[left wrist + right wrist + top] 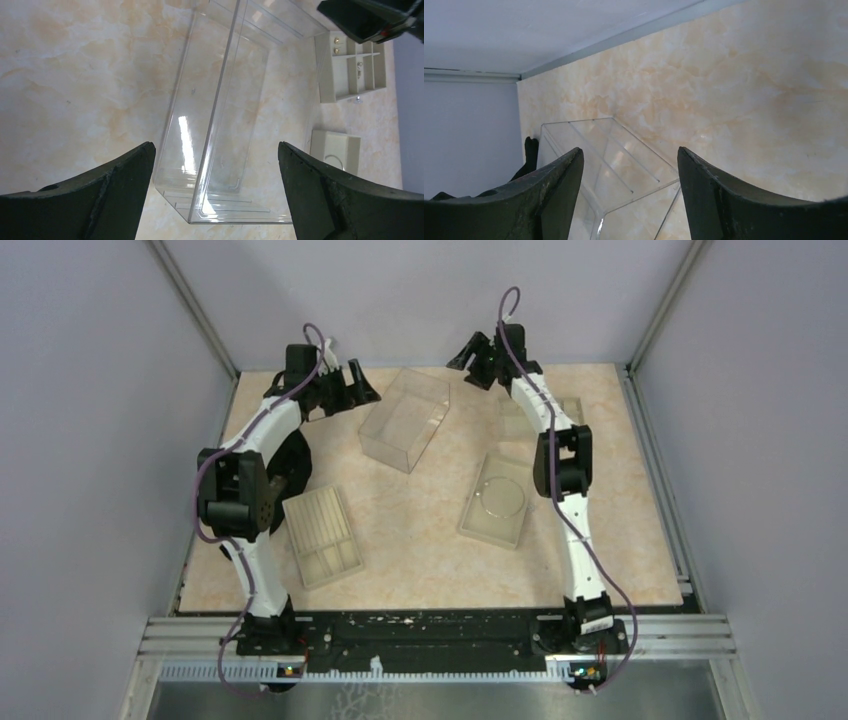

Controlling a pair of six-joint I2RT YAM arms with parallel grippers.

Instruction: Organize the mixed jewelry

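Observation:
The thin silver hoop lies in a flat beige tray right of centre; the left wrist view catches a bit of that hoop. Tiny gold pieces and silver pieces sit in a compartmented beige tray, with one small piece on the table beside it. My left gripper is open and empty above the clear box's left end. My right gripper hangs open and empty at the back, past the box's far end.
A clear plastic box stands at back centre between both grippers. A ridged beige tray lies near the left arm. The compartmented tray is partly hidden behind the right arm. Walls close in the table on three sides.

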